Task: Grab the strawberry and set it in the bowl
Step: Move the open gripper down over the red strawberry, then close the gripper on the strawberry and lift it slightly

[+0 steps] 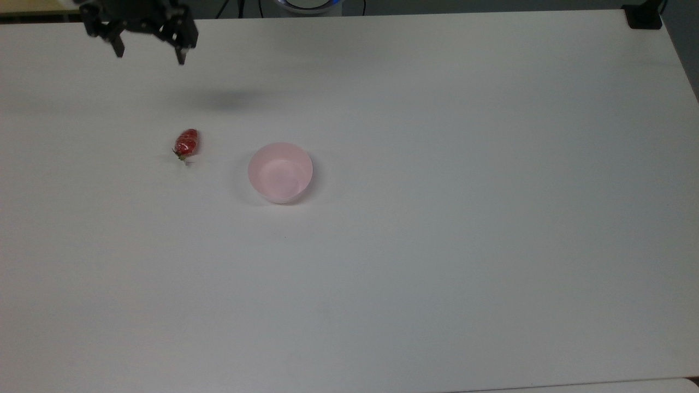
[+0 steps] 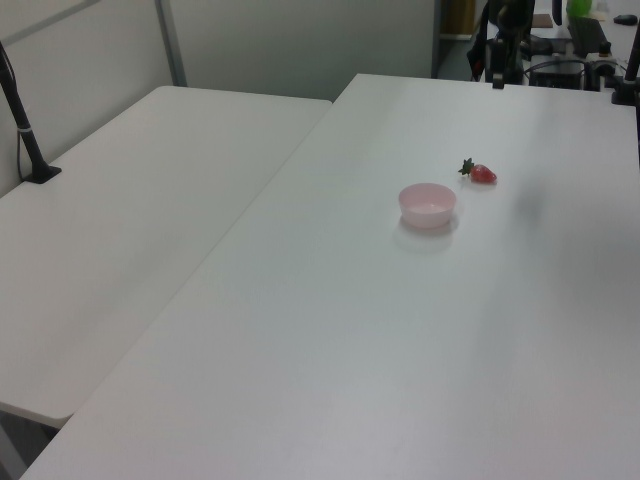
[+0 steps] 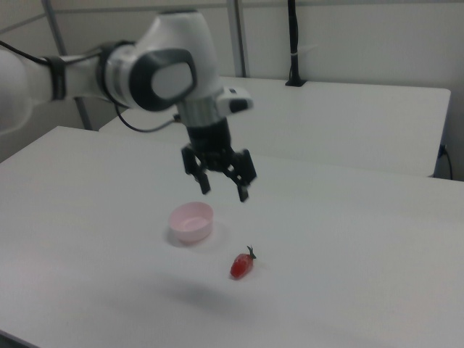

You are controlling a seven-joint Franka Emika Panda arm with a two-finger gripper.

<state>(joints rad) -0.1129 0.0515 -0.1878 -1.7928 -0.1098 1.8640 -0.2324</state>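
1. Right now the gripper [image 1: 147,53] is hanging w/ fingers spread apart, gripping nothing, high above the table [image 1: 437,245].
2. Strawberry [image 1: 186,143] is lying below it, nearer the camera and slightly to the top view's right; long axis running roughly far-to-near, green cap at the near end.
3. Bowl [image 1: 280,172] is sitting just beside the berry, to the top view's right; pale pink, smooth, round. Berry: glossy, oblong, small.

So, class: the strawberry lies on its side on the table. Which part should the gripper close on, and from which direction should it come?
Grip the strawberry across its red middle, coming straight down. It lies flat with its green cap toward the top view's bottom, so the fingers should straddle its short width. The open gripper hangs above the table.
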